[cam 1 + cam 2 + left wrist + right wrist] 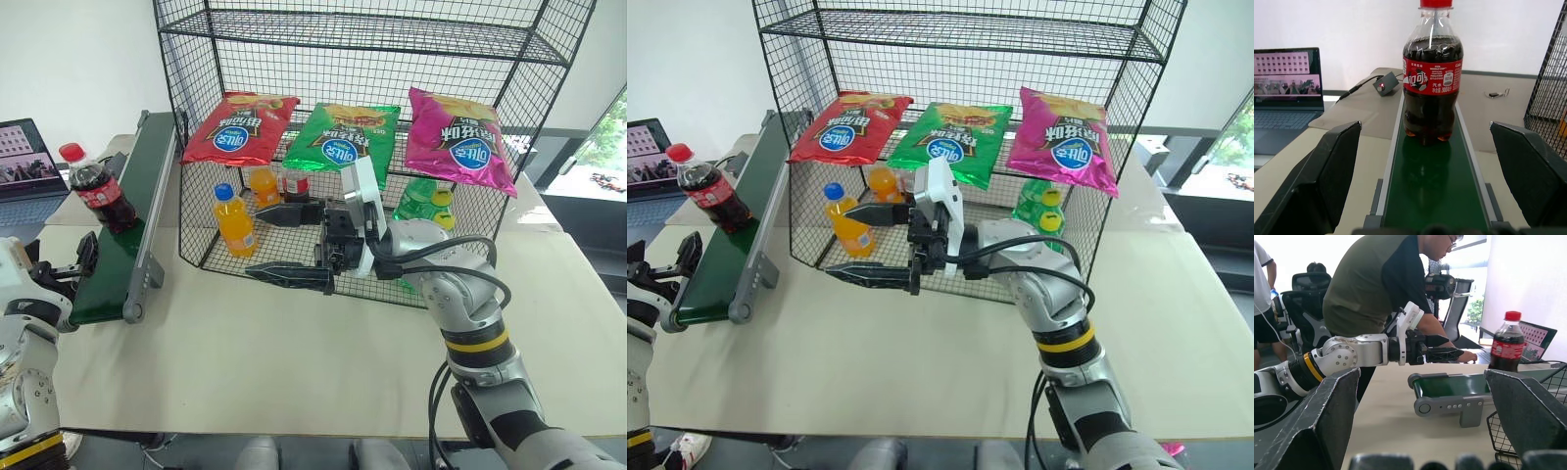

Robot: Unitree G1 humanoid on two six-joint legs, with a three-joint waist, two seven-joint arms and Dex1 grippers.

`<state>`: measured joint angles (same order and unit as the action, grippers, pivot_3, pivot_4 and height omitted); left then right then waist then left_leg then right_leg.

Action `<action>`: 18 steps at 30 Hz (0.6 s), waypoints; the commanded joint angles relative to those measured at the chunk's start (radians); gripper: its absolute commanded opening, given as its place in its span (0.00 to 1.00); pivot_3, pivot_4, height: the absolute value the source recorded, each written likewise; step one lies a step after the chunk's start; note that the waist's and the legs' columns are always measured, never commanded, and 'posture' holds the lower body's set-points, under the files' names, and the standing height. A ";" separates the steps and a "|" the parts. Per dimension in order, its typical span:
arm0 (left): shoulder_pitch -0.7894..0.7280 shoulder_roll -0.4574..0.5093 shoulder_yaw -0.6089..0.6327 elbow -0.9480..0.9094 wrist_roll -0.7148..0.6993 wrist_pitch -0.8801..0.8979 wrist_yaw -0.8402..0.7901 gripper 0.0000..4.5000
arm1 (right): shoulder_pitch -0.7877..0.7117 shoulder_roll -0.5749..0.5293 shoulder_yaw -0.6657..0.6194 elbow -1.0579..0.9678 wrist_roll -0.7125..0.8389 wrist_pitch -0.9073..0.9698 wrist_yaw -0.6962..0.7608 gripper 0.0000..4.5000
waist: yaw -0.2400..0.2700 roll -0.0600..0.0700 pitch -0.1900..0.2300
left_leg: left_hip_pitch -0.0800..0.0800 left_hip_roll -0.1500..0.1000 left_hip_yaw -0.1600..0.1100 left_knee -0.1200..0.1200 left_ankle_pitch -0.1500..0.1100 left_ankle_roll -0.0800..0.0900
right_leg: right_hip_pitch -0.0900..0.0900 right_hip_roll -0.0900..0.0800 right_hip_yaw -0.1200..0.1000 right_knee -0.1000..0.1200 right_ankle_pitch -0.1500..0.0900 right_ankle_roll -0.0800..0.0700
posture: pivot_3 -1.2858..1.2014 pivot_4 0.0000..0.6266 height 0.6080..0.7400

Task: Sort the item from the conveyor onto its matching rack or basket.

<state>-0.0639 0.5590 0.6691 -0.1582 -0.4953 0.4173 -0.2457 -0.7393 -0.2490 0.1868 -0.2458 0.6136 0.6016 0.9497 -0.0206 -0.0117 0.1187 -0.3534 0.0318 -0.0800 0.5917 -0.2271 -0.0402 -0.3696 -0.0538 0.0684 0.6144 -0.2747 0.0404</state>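
One laptop [24,157] sits at the far left. The left gripper [61,270] waits at the near end of the one green conveyor [127,235], jaws wide open, holding nothing. One cola bottle [98,190] stands on the belt just ahead, with bare belt between. The right gripper [284,245], jaws open and empty, hangs before the black rack [372,59]. Three chip bags [343,137] lie inside. The counter [294,362] in front is bare.

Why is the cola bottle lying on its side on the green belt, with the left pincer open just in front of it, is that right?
Not quite: the cola bottle stands upright on the green belt, cap up, as the left wrist view shows. The rest holds: the left pincer is open just in front of it, not touching.
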 commanded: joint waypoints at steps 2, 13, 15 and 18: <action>-0.020 0.024 0.012 0.000 -0.004 0.000 -0.002 0.99 | -0.031 0.005 -0.024 -0.032 0.028 -0.005 -0.007 1.00 | 0.000 0.000 0.000 | 0.000 0.000 0.000 0.000 0.000 0.000 | 0.000 0.000 0.000 0.000 0.000 0.000 | 0.52 0.24 0.98; -0.031 0.029 0.006 0.034 -0.026 0.000 -0.054 0.99 | -0.034 0.004 -0.025 -0.050 0.044 0.010 -0.028 1.00 | -0.001 0.000 0.000 | 0.000 0.000 0.000 0.000 0.000 0.000 | 0.000 0.000 0.000 0.000 0.000 0.000 | 0.52 0.24 0.98; -0.036 0.029 0.008 0.043 -0.041 -0.001 -0.070 0.99 | -0.035 0.002 -0.024 -0.050 0.046 0.011 -0.031 1.00 | -0.001 0.000 0.000 | 0.000 0.000 0.000 0.000 0.000 0.000 | 0.000 0.000 0.000 0.000 0.000 0.000 | 0.52 0.24 0.98; -0.036 0.028 0.013 0.044 -0.069 0.010 -0.094 0.88 | -0.034 -0.001 -0.023 -0.049 0.046 0.009 -0.034 1.00 | -0.001 0.000 0.000 | 0.000 0.000 0.000 0.000 0.000 0.000 | 0.000 0.000 0.000 0.000 0.000 0.000 | 0.52 0.24 0.98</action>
<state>-0.0854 0.5650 0.6651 -0.1011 -0.5430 0.4228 -0.3283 -0.7483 -0.2491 0.1853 -0.2649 0.6422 0.6137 0.9171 -0.0214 -0.0115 0.1189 -0.3535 0.0319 -0.0799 0.5913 -0.2272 -0.0402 -0.3699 -0.0538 0.0684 0.6141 -0.2747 0.0404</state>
